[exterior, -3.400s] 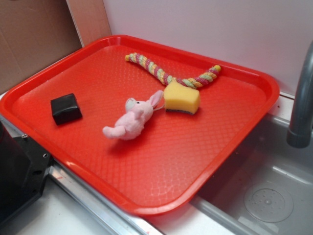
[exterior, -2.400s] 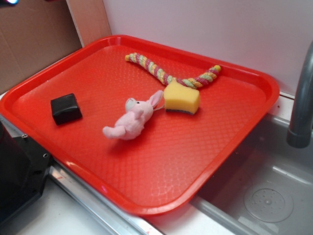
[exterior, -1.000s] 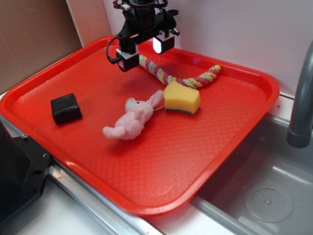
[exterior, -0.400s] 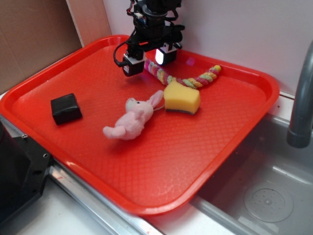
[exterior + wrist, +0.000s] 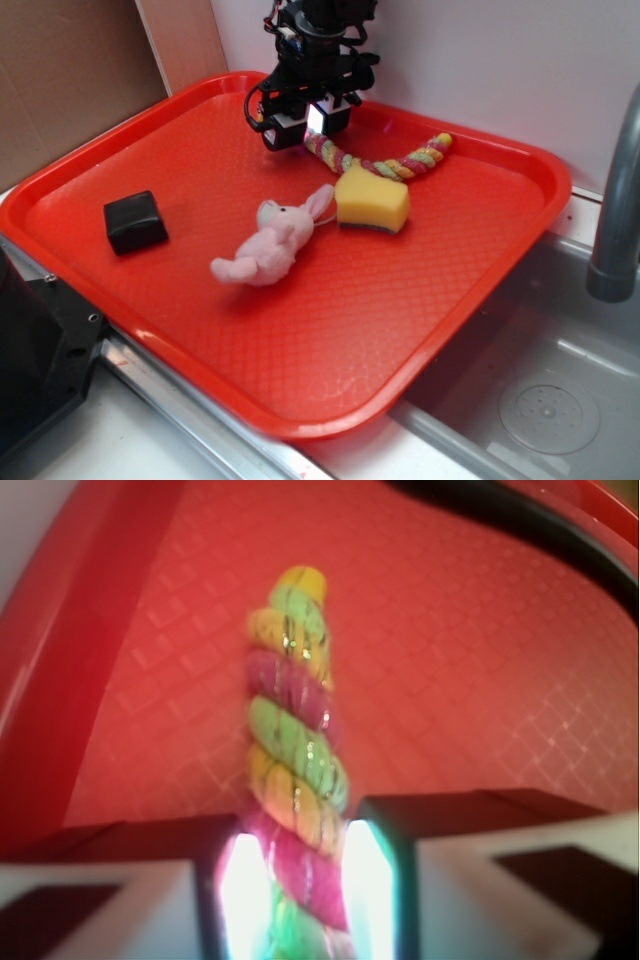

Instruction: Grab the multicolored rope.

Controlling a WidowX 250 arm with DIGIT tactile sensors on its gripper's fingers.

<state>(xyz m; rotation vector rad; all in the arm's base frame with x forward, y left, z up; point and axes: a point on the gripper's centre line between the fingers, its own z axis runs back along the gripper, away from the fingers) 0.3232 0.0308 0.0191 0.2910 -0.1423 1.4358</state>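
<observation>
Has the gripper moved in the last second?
Yes. The gripper has come down and shifted right along the rope, toward the sponge; its fingers now straddle the rope near the tray's back rim.

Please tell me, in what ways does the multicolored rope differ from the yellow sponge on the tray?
The multicolored rope is long, thin and twisted from pink, yellow and green strands; the yellow sponge is a short block, yellow with a dark underside. The rope has one end between the fingers of the gripper; nothing holds the sponge. The rope lies nearer the tray's back rim. Both rest on the red tray, close together.
</observation>
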